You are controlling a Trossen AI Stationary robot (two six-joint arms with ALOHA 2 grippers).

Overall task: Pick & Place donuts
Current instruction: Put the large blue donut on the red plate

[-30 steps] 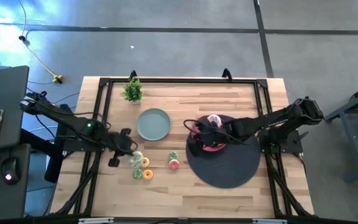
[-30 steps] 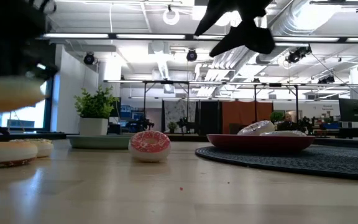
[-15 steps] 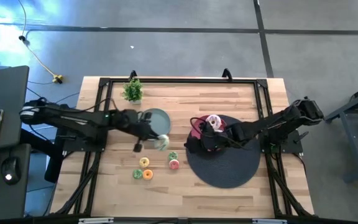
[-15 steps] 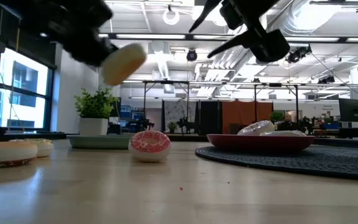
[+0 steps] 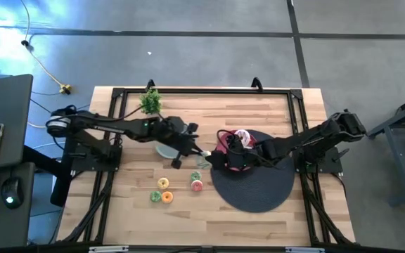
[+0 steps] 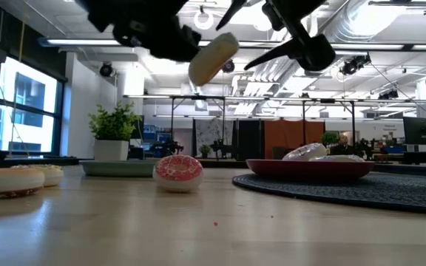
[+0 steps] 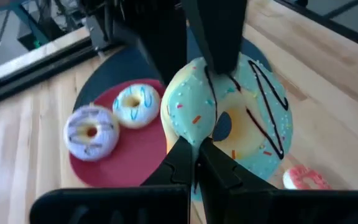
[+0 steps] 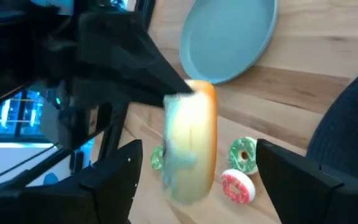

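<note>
My left gripper [image 5: 201,156] is shut on the large green-iced donut [image 7: 241,118] and holds it in the air at the left edge of the pink plate [image 5: 239,166]. The donut also shows in the low view [image 6: 213,58]. My right gripper [image 5: 214,161] is open. In its wrist view its fingers [image 8: 120,177] stand wide on either side of the donut [image 8: 194,143], apart from it. A white donut [image 7: 135,104] and a pale purple donut [image 7: 91,132] lie on the plate. Tiny donuts, yellow [image 5: 162,183], green [image 5: 155,196], orange [image 5: 167,197] and pink [image 5: 197,185], lie on the table. My left gripper holds the green-iced donut by the near side of its ring [image 7: 194,140], the two fingers [image 7: 182,162] closing together there. It comes slanting from the table's left. The donut is lifted clear and stands tilted on edge, its iced face toward the left wrist camera.
The pink plate rests on a round dark mat [image 5: 259,190] on the table's right half. A grey-green plate [image 5: 166,149] lies under my left arm. A small potted plant [image 5: 150,102] stands at the far left. Black frame rails run along the table's edges.
My left gripper has risen from beside the tiny donuts at the table's left with the green-iced donut lifted clear. It has carried it toward the right, over the grey-green plate, up to the pink plate and my right gripper. My right gripper has shifted slightly left.
</note>
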